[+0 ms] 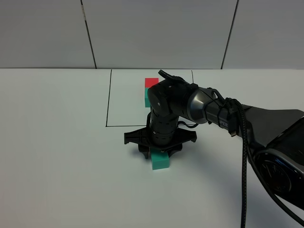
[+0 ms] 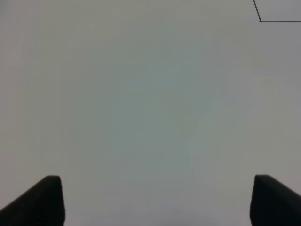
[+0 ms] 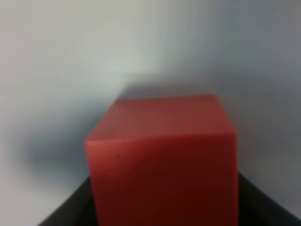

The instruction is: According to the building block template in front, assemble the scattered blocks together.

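Inside a black drawn rectangle (image 1: 108, 97) at the back stands the building block template (image 1: 150, 91), a red cube joined to a teal one, partly hidden by my right arm. Just in front of the rectangle a loose teal-green block (image 1: 160, 160) rests on the table. My right gripper (image 1: 159, 151) hangs straight over it, pointing down. In the right wrist view, the red block (image 3: 162, 150) fills the space between the dark fingers (image 3: 70, 209), with no gap on either side. From the exterior high view the red block is hidden. My left gripper (image 2: 155, 202) stands open over bare table.
The table (image 1: 57, 142) is white, with a grey tiled wall behind it. A corner of the black rectangle (image 2: 260, 20) shows in the left wrist view. My right arm and its cable (image 1: 244, 142) cross the right side of the table.
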You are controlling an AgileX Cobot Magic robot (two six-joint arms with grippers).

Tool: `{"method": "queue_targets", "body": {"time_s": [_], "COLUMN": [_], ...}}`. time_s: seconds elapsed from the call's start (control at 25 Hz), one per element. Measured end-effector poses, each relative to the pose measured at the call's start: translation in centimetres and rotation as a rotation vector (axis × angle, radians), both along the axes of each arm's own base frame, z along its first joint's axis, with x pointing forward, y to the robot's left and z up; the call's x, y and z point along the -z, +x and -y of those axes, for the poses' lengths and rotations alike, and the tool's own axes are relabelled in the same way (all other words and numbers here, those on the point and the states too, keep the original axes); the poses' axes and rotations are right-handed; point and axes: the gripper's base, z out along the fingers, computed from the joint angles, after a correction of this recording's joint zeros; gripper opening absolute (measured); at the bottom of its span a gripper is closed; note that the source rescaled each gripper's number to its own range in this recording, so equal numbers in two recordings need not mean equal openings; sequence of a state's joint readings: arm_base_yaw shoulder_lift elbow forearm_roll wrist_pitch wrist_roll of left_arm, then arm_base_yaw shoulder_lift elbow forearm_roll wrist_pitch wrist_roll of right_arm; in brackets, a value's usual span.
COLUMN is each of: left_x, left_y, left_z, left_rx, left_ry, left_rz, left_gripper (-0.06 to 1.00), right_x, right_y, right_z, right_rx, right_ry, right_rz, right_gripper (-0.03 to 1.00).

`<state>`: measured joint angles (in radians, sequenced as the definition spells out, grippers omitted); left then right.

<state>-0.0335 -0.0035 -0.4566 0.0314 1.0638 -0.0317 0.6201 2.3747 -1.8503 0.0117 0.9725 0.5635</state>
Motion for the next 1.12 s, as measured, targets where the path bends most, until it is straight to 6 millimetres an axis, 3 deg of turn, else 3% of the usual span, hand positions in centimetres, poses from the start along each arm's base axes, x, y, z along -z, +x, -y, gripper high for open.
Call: {"method": "queue_targets", "body": {"time_s": [0.32,0.6,0.8,1.12], "left_x": [0.0,0.0,0.0,0.0], "left_y": [0.0,0.0,0.0,0.0], "left_z": [0.0,-0.4,-0.4,-0.4], "left_rx": [-0.001,-0.026,-0.027,-0.027], "left_ry": [0.002,0.042,0.045,0.045], "left_rz": [0.0,0.001,0.001,0.001], "left_gripper": [0.79,0.79,0.79,0.79], "right_x": [-0.3,-2.5,-2.6,-2.8], "right_y": [-0.1,-0.1,-0.1,-0.1], "right_z": [-0.2,-0.3,-0.3,-0.2], "right_rx": [-0.003,-0.009,-0.01,-0.017], "right_ry": [0.026,0.063,0.065,0.056], "right_rz": [-0.006,0.03,0.033,0.044], "right_gripper": [0.33,0.33,0.33,0.46]}}
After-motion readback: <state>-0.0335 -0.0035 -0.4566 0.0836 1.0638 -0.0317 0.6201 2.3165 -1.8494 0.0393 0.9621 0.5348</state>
